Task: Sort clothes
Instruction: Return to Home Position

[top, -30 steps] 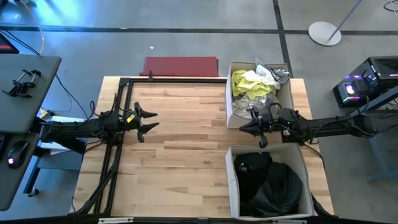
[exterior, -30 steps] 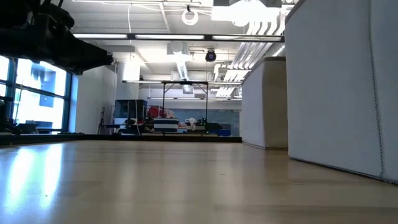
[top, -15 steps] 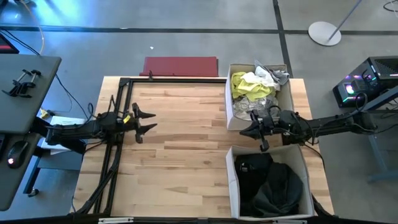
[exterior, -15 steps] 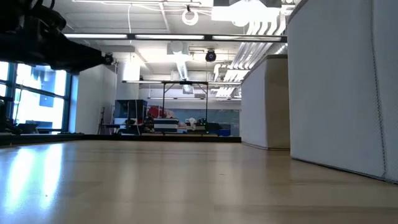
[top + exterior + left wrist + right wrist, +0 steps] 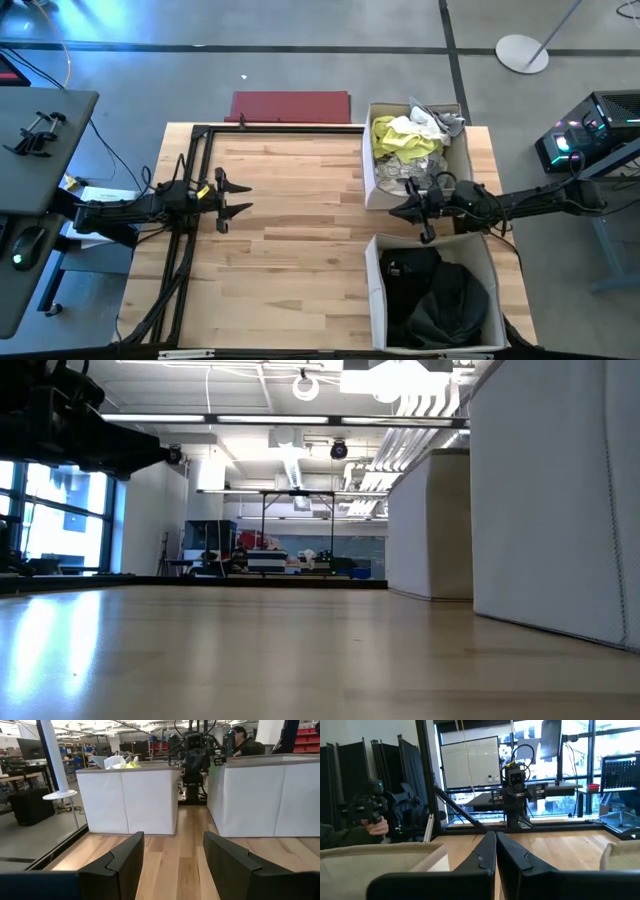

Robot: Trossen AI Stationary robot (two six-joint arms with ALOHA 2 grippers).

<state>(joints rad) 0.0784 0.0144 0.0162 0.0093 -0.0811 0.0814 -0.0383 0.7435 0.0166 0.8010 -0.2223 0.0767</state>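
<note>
Just ahead of the left gripper (image 5: 242, 197) is bare wooden table (image 5: 300, 250). Its fingers are half open with nothing between them, which shows best in the left wrist view. The right gripper (image 5: 400, 212) hovers opposite it across the table, at the mouth of the gap between two white bins. Its own wrist view shows the fingers pressed together, gripping nothing.

On one side of that gripper, the light-load bin (image 5: 366, 172) holds the light clothes (image 5: 405, 138) — neon yellow, white and patterned grey, heaped above the rim. On its other side, the dark-load bin (image 5: 372, 290) holds the dark clothes (image 5: 440, 300), black and dark grey, lying below the rim.

Only the high view looks into the bins. The left wrist view gets just the white walls, with yellow and white fabric poking over one rim; the dark pile is hidden there. The low view shows plain bin walls and the left arm (image 5: 80, 440) overhead, with no clothes.

Left of the light-load bin in the high view, off the table edge, lies a red mat (image 5: 290, 105). Farthest out, the right wrist view catches a hand (image 5: 376, 826) on a dark device, and the left wrist view shows a person (image 5: 245, 742) behind the right arm.
</note>
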